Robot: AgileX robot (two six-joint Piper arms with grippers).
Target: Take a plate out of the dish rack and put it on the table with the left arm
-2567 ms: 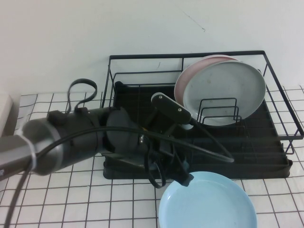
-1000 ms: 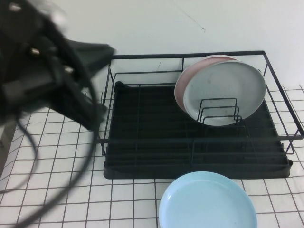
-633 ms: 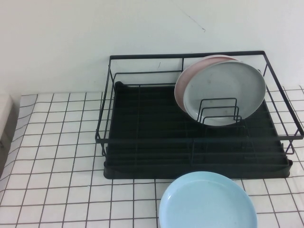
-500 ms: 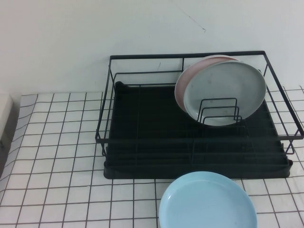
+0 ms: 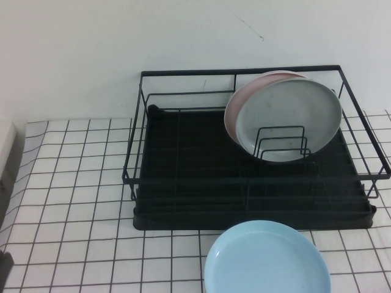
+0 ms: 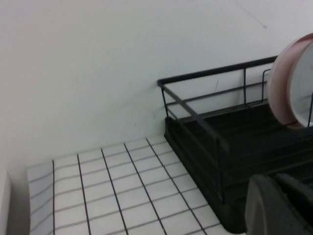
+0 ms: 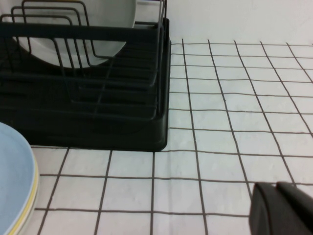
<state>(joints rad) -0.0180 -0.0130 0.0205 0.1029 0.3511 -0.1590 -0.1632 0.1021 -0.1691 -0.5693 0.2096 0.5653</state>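
The light sky-blue plate (image 5: pixel 267 259) lies flat on the white gridded table (image 5: pixel 73 183), just in front of the black wire dish rack (image 5: pixel 244 195). In the right wrist view the plate (image 7: pixel 12 176) rests on top of a yellow plate (image 7: pixel 30 203). My left gripper (image 6: pixel 276 183) is shut and empty, raised well above the table by the rack's front left corner (image 6: pixel 220 132), away from the plate. My right gripper (image 7: pixel 276 188) is shut and empty over the table (image 7: pixel 234 98), to the right of the rack (image 7: pixel 98 112). Only the tip of the left gripper shows in the high view.
A dull grey plate (image 5: pixel 288 119) and a pink plate (image 5: pixel 241 101) behind it stand upright in the rack's right part. A whitish object (image 5: pixel 6 146) sits at the table's left edge. A dark bit of the left arm (image 5: pixel 3 271) shows at the bottom left corner.
The left arm has let go of the sky-blue plate, swung away to the left and almost left the high view. The plate stays flat on the table.
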